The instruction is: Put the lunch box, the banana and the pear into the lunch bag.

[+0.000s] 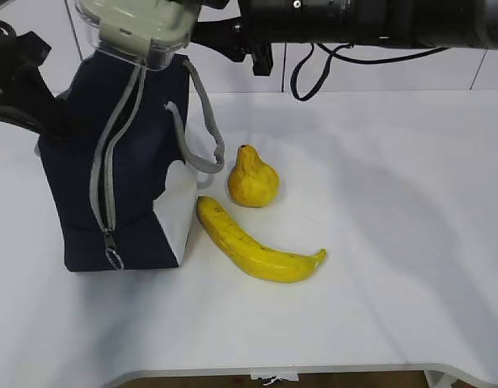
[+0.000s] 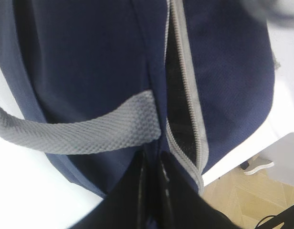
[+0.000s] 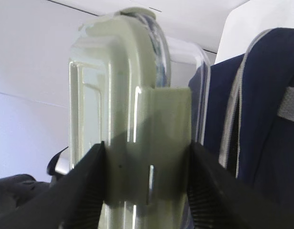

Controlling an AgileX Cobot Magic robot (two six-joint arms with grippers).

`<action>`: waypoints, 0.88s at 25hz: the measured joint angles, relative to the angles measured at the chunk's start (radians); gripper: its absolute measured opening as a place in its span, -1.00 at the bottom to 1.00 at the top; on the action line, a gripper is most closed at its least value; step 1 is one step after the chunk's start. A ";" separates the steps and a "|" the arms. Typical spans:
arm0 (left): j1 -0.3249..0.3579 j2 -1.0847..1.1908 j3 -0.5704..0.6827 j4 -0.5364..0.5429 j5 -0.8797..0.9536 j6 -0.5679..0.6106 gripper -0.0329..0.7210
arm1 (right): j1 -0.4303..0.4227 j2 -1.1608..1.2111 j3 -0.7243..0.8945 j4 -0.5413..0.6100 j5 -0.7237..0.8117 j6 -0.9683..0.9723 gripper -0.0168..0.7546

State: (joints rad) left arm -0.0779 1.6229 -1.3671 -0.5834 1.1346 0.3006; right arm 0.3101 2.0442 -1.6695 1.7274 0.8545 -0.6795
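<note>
Lunch bag (image 1: 120, 170): navy, boxy, upright, grey zipper undone down its front, white patch low on the side. Lunch box (image 1: 140, 28): clear glass, sage-green lid, tilted at the bag's top opening. Pear (image 1: 252, 179): squat, yellow, just right of the bag. Banana (image 1: 253, 242): long, curved, in front of the pear, near the bag's corner.

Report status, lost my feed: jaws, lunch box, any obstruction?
Right gripper clamped on lunch box, above lunch bag. Left gripper shut at the bag. Banana, pear on table.
</note>
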 joint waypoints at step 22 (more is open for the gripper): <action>0.000 0.002 0.000 0.004 0.005 0.000 -0.93 | 0.073 0.083 -0.006 -0.122 -0.048 0.011 0.02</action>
State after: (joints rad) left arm -0.0779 1.6252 -1.3671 -0.5791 1.1400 0.3006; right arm 0.3831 2.1272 -1.6755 1.6055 0.8064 -0.6684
